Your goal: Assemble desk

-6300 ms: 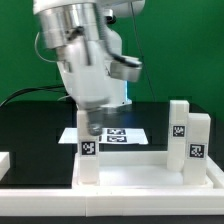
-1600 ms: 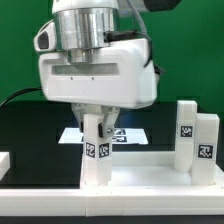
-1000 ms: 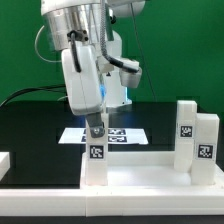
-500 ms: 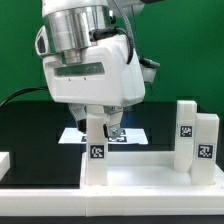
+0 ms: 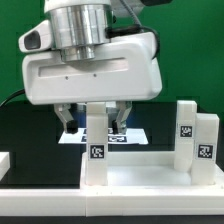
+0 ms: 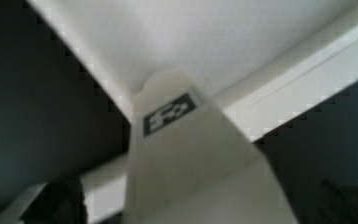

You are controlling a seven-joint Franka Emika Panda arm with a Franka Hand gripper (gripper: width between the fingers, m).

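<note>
We see the gripper (image 5: 94, 119) with its jaws spread wide on either side of the white square leg (image 5: 96, 150), gripping nothing. That leg stands upright at the near corner of the rimmed desk panel (image 5: 140, 177), two more legs (image 5: 194, 135) at the exterior view's right. We judge the plastic posts light, stiff and smooth, best pinched on flat opposite faces near the top. The black table (image 5: 30, 130) leaves room behind, where the marker board (image 5: 132, 133) lies

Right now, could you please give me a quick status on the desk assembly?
Pincer open, straddling the near-corner leg. Leg upright on the panel, not gripped. Two more legs standing at the exterior view's right. Nothing in the way.
</note>
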